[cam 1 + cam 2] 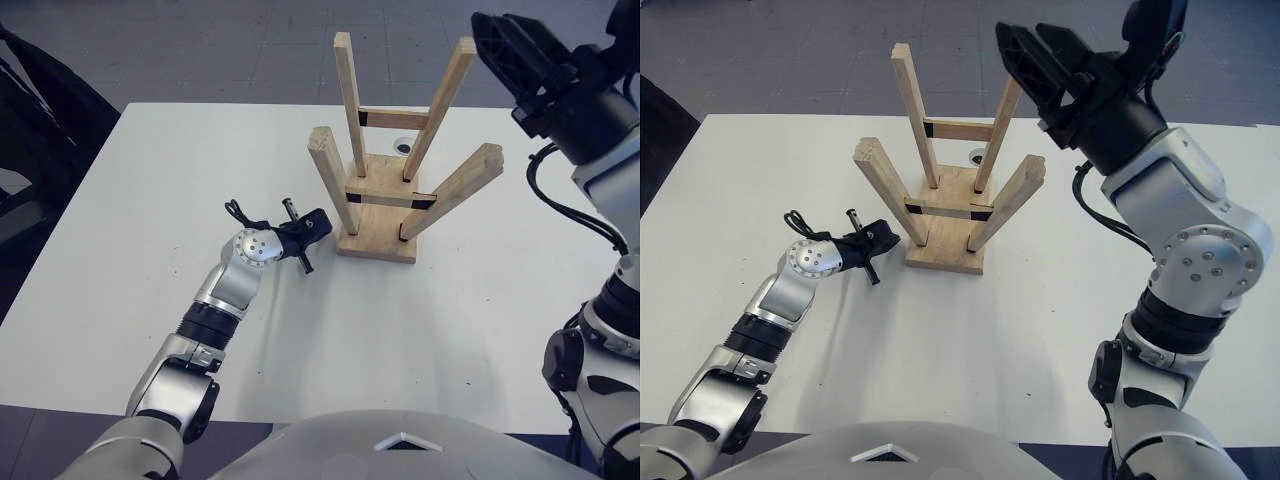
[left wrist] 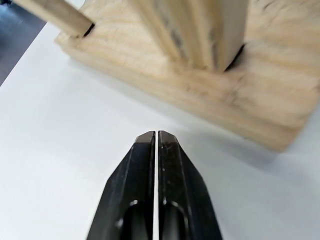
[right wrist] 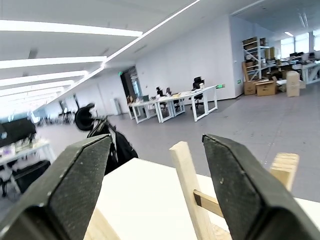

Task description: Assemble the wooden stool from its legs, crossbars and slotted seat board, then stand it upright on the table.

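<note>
Since the stool (image 1: 378,235) stands assembled but upside down, flipping seems next: left hand (image 2: 156,134) together, right hand (image 3: 155,142) apart by its legs.

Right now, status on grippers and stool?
Left gripper shut, low beside seat board. Right gripper open, raised near a far leg's top. Stool assembled, upside down, legs up on table.

In the left eye view the seat board (image 1: 375,245) lies flat on the table (image 1: 150,200), right of centre in the frame's upper half. Four legs (image 1: 349,100) stand up out of it, with crossbars (image 1: 393,118) between them. The left gripper (image 1: 320,224) is just left of the board; the right gripper (image 1: 1028,42) is in the upper right corner, beside the leg tops
</note>
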